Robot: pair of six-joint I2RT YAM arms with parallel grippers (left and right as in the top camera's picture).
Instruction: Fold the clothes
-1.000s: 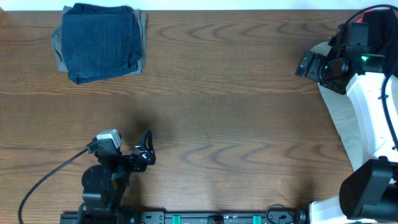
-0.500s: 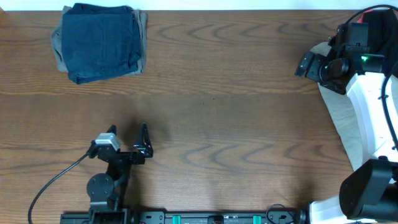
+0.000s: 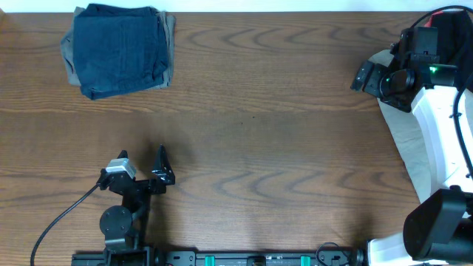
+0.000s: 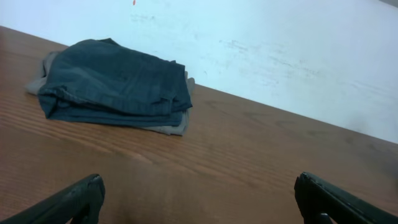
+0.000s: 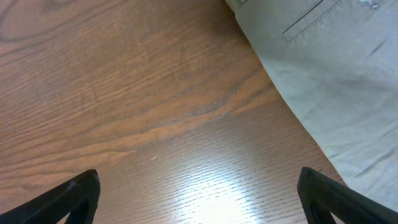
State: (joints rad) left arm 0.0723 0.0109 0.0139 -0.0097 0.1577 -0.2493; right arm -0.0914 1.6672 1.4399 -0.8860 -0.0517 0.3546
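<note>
A folded stack of clothes [image 3: 118, 48], dark blue denim on top of a grey-khaki piece, lies at the table's far left corner; it also shows in the left wrist view [image 4: 118, 84]. A beige garment [image 3: 410, 151] lies unfolded at the right edge, partly under the right arm, and shows in the right wrist view [image 5: 336, 68]. My left gripper [image 3: 162, 168] is open and empty near the front edge, facing the stack from a distance [image 4: 199, 202]. My right gripper [image 3: 361, 76] is open and empty above bare wood just left of the beige garment [image 5: 199, 199].
The wooden table [image 3: 266, 125] spreads between the two garments. A white wall [image 4: 280, 43] stands behind the far edge. The left arm's cable [image 3: 59, 218] trails at the front left. The right arm's white body [image 3: 443, 125] covers part of the beige garment.
My left gripper has swung a little to the left and away from the front edge, turning toward the folded stack. The right arm has not moved.
</note>
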